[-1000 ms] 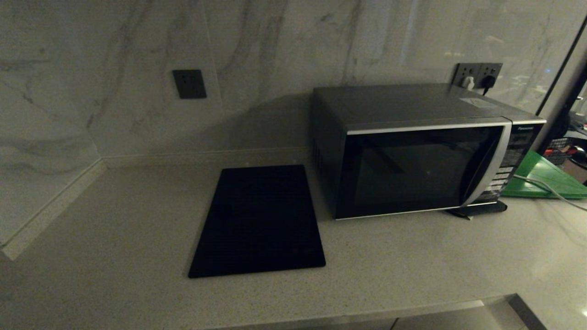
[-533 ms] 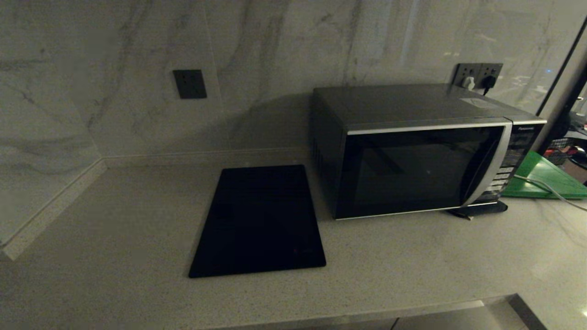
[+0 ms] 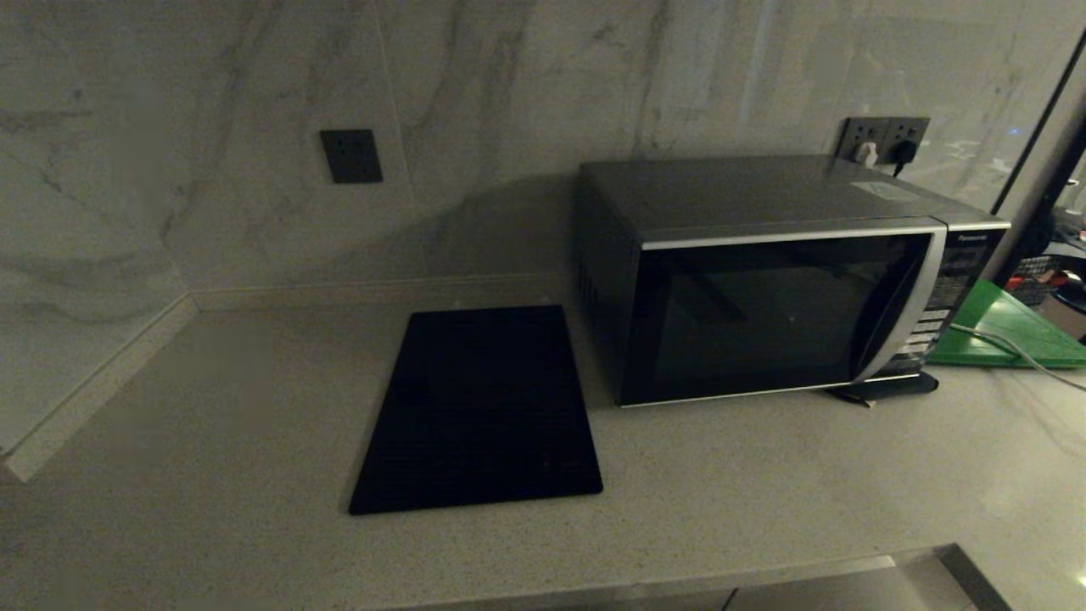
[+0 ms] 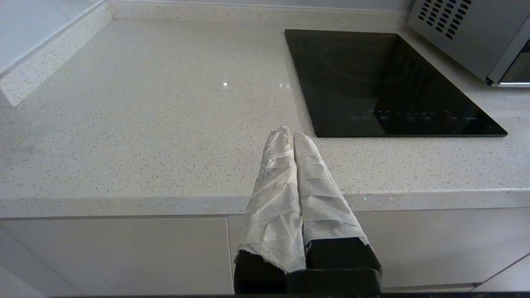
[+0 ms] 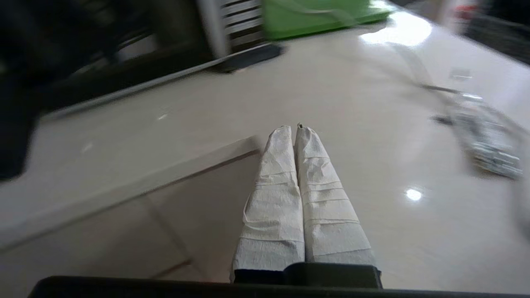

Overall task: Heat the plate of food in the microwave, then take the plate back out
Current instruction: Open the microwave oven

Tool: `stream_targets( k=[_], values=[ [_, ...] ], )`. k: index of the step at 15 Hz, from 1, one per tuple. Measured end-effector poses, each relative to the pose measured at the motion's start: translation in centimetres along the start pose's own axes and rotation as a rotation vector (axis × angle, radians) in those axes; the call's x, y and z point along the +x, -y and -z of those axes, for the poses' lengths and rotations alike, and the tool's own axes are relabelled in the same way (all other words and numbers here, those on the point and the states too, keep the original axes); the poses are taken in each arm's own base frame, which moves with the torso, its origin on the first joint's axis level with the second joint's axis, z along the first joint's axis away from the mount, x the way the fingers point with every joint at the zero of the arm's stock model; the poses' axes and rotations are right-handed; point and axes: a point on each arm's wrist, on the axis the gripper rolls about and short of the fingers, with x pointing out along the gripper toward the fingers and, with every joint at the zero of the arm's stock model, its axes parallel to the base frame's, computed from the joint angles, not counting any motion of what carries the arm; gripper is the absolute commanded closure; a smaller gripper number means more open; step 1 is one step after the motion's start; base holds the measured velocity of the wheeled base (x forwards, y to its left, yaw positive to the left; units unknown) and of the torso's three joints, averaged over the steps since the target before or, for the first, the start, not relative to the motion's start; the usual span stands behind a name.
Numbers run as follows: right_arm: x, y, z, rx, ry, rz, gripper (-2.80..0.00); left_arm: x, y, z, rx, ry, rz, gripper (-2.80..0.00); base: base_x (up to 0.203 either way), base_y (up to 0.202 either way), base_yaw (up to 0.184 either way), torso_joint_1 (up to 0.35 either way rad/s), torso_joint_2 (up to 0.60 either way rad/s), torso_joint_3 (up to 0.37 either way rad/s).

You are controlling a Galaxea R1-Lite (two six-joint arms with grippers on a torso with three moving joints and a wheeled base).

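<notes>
The black-and-silver microwave stands on the counter at the right, its dark glass door closed. A corner of the microwave also shows in the left wrist view. The plate of food is nowhere in view. My left gripper hangs shut and empty in front of the counter's front edge, left of the black cooktop. My right gripper is shut and empty too, by the counter's front edge to the right of the microwave. Neither arm appears in the head view.
A flat black rectangular induction cooktop lies on the counter left of the microwave. A green board with a white cable across it lies at the far right. Wall sockets sit behind the microwave. Small clutter lies near the right gripper.
</notes>
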Motion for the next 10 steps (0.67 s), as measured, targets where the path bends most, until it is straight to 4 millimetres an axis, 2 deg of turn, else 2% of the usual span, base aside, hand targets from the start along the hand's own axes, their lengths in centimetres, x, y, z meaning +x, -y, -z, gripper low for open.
stream_targets(
  k=[3,6,10],
  values=[
    [2.9,-1.0,2.5,-0.055,-0.033,-0.123,0.0,0.0,0.0,0.0,0.0,0.0,0.0,0.0,0.0,0.0,0.0,0.0,0.0,0.0],
    [6.6,-1.9,6.7,-0.136,-0.061,-0.192,0.0,0.0,0.0,0.0,0.0,0.0,0.0,0.0,0.0,0.0,0.0,0.0,0.0,0.0],
    [8.1,-2.5,8.3,-0.184,0.026,-0.36,0.0,0.0,0.0,0.0,0.0,0.0,0.0,0.0,0.0,0.0,0.0,0.0,0.0,0.0]
  ],
)
